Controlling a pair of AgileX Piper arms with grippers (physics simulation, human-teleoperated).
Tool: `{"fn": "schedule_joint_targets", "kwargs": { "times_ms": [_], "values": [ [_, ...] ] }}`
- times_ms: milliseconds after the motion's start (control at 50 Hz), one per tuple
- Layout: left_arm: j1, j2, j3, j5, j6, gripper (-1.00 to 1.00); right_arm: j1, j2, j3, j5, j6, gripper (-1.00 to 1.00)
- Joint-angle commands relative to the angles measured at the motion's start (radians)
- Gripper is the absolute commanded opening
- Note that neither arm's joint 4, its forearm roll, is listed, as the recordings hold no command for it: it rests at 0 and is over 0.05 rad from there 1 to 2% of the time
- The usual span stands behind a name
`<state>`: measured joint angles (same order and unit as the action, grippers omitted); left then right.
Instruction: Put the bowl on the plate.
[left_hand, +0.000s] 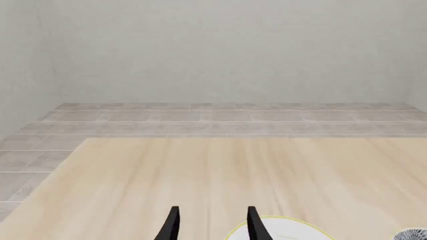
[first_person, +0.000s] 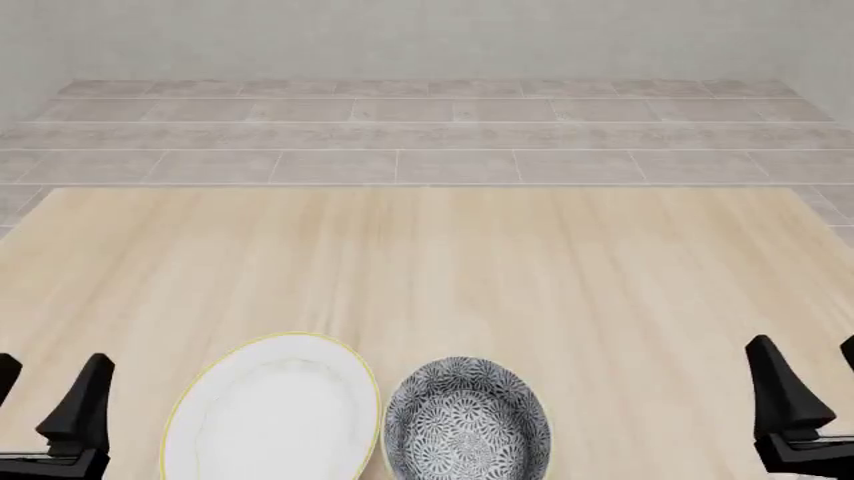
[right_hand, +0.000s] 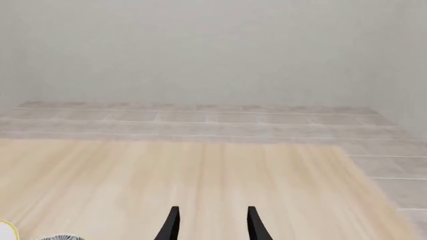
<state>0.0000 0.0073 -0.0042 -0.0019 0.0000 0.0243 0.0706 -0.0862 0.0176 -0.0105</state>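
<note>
While both lie apart, patterned round bowl (first_person: 466, 422) neighbours flat white plate (first_person: 274, 410).

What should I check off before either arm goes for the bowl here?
1. Bowl upright on the table, nothing inside: ok.
2. Plate bare, ready to receive it: ok.
3. Bowl and plate apart: cannot tell; in the front view their rims look nearly touching.
4. Left hand open and holding nothing: ok.
5. Right hand open and holding nothing: ok.
6. Bowl on the plate: not ok; it stands beside it, on the right arm's side.
</note>
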Motion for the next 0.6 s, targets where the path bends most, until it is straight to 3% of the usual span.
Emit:
{"fn": "schedule_joint_targets", "kwargs": {
  "times_ms": [20, 80, 160, 280, 420, 600],
  "values": [
    [0.000, 0.000, 0.000, 0.000, 0.000, 1.00, 0.027, 0.125, -0.157, 0.058, -0.060, 1.00],
    [0.000, 0.000, 0.000, 0.000, 0.000, 1.00, 0.052, 0.183, -0.218, 0.092, -0.028, 1.00],
    [0.000, 0.000, 0.000, 0.000, 0.000, 1.00, 0.048, 0.279, -0.276, 0.115, -0.038, 1.00],
    [0.000, 0.000, 0.000, 0.000, 0.000, 1.00, 0.010, 0.367, -0.387, 0.200, -0.134, 1.00],
    [0.000, 0.000, 0.000, 0.000, 0.000, 1.00, 0.064, 0.482, -0.473, 0.252, -0.032, 1.00],
    [0.000, 0.000, 0.000, 0.000, 0.000, 1.00, 0.117, 0.554, -0.554, 0.316, -0.047, 1.00]
  ]
}}
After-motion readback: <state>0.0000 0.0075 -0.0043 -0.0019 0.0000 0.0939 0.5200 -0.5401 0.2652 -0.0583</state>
